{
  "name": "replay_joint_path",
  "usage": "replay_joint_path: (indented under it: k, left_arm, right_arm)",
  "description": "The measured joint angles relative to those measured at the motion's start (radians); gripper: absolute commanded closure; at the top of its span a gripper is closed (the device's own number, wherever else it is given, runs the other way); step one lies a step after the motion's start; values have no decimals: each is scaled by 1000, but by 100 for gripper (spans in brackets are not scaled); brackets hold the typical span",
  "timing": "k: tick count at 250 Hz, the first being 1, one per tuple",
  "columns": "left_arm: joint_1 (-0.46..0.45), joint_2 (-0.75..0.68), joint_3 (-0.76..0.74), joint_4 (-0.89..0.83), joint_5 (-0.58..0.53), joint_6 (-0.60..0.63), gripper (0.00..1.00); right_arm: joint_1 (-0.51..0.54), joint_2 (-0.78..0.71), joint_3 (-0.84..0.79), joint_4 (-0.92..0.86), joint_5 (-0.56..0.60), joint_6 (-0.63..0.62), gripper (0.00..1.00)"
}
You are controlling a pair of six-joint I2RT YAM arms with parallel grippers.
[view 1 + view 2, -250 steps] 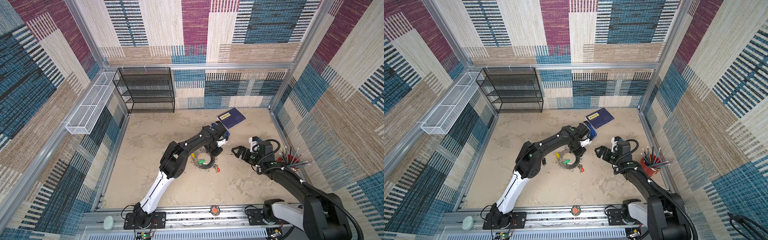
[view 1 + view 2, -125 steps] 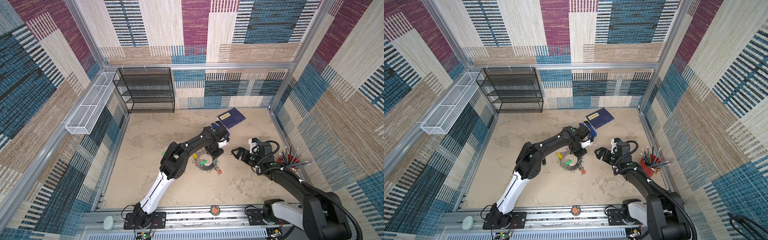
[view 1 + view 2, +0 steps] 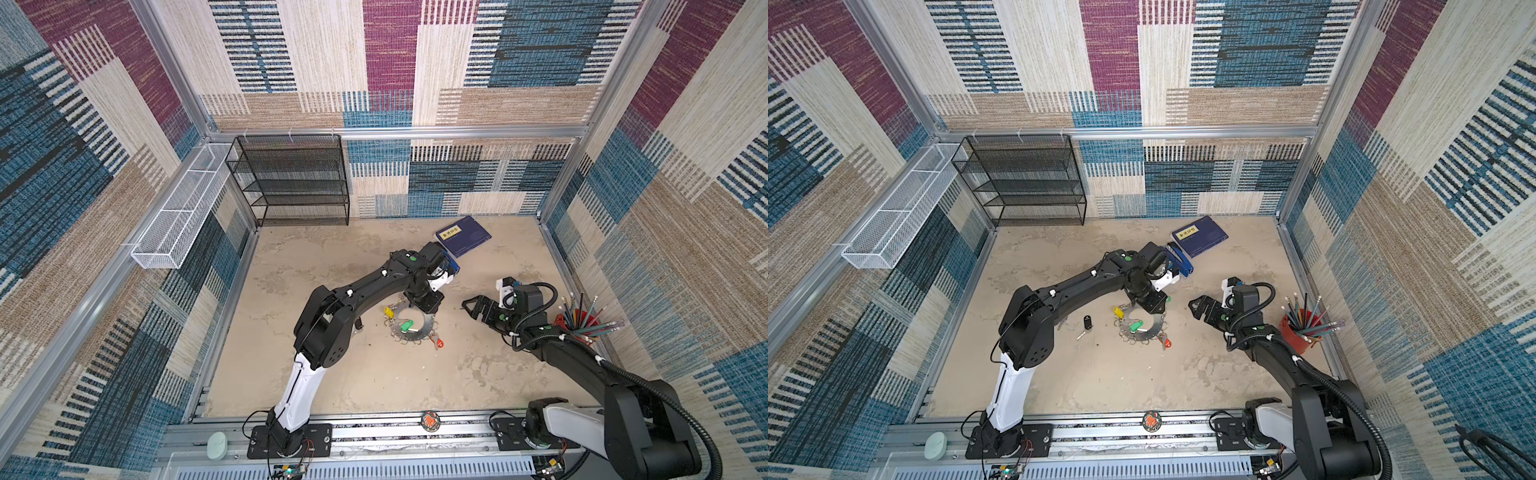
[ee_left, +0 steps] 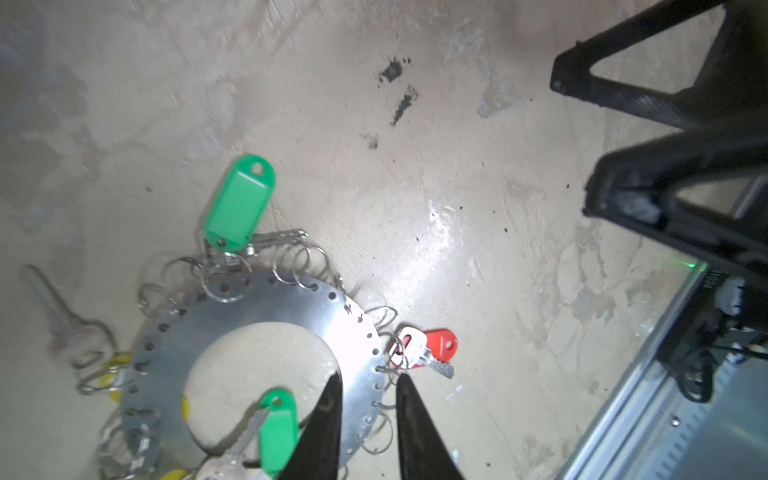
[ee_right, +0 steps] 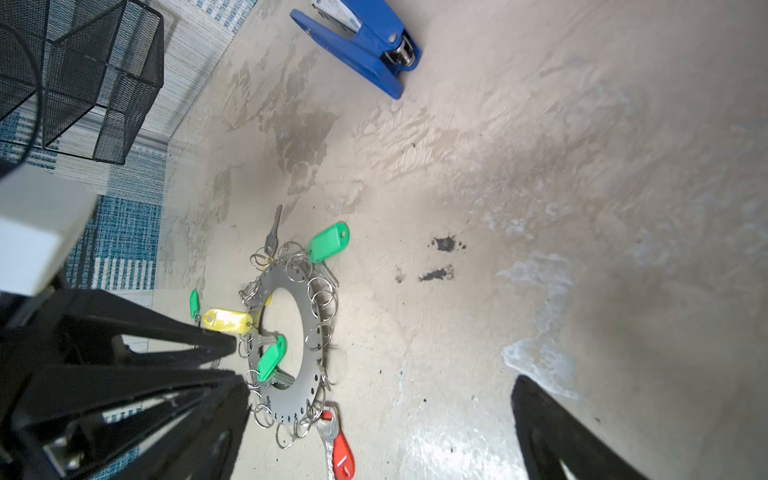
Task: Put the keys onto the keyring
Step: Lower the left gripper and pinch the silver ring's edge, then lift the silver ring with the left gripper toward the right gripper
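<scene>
A long, narrow white wire-mesh basket (image 3: 174,224) hangs on the left wall. A black mesh shelf rack (image 3: 299,183) stands against the far wall. The table (image 3: 353,386) is beige and mottled, like rough plaster.

Left of centre the black-tagged key (image 3: 1087,322) lies flat, apart from the keyring (image 3: 1152,329) on its right. The keyring is a flat, dull-grey metal ring with small holes punched round its rim and a fringe of thin wire split rings. A yellow tag (image 3: 1119,312) hangs at its left and a red tag (image 3: 1168,343) at its near right. A loose-looking green tag (image 4: 241,203) hangs at its far edge. The green-tagged key (image 3: 1136,325) lies with its tag over the ring's open middle and its metal end overlapping the band.

The left gripper (image 4: 368,378) is down on the ring's far-right part. Its black pointed fingers (image 4: 415,424) are a narrow gap apart, one at the band's inner edge and one at the outer. Whether they pinch the metal cannot be told.

Beyond it lies a blue stapler-like tool (image 5: 365,45), and just past that a dark blue book (image 3: 467,239) with a pale label too small to read.

The right gripper (image 3: 469,309) hovers to the right of the keyring, clear of it, with its jaws spread wide and nothing held. At the right edge a red cup (image 3: 1292,338) bristles with pencils.
</scene>
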Motion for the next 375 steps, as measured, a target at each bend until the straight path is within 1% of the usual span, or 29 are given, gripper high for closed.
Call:
replay_joint_path:
  k: [39,95,158,178,204,228,241,258,292,339,375]
  left_arm:
    - [-11,35,2,0,16,-15,71]
    - [-11,126,92,-13,11,-35,73]
    - [-11,180,134,-38,-49,-64,74]
    - [-11,187,137,-42,-65,-67,77]
    - [-11,193,137,-42,-67,-68,83]
    - [-11,193,137,-46,-67,-70,91]
    - [-11,193,137,-48,-67,-71,100]
    - [-11,190,136,-51,-67,-75,100]
    - [-11,134,112,-56,-64,-75,100]
    - [-11,-56,-4,-36,-39,-74,100]
    - [-11,-184,-80,-12,-7,-72,100]
  right_arm:
    - [0,5,0,3,-2,0,0]
    - [0,-3,-7,4,-15,3,0]
    - [0,-14,-19,3,-16,4,0]
    - [0,-14,-19,4,-16,4,0]
    - [0,-13,-19,3,-17,4,0]
    - [0,-12,-19,3,-17,4,0]
    - [0,-11,-19,3,-17,4,0]
    - [0,-11,-19,5,-17,4,0]
    - [0,-10,-15,27,-26,3,0]
    - [0,1,32,92,-74,3,1]
    - [0,4,67,179,-147,4,0]
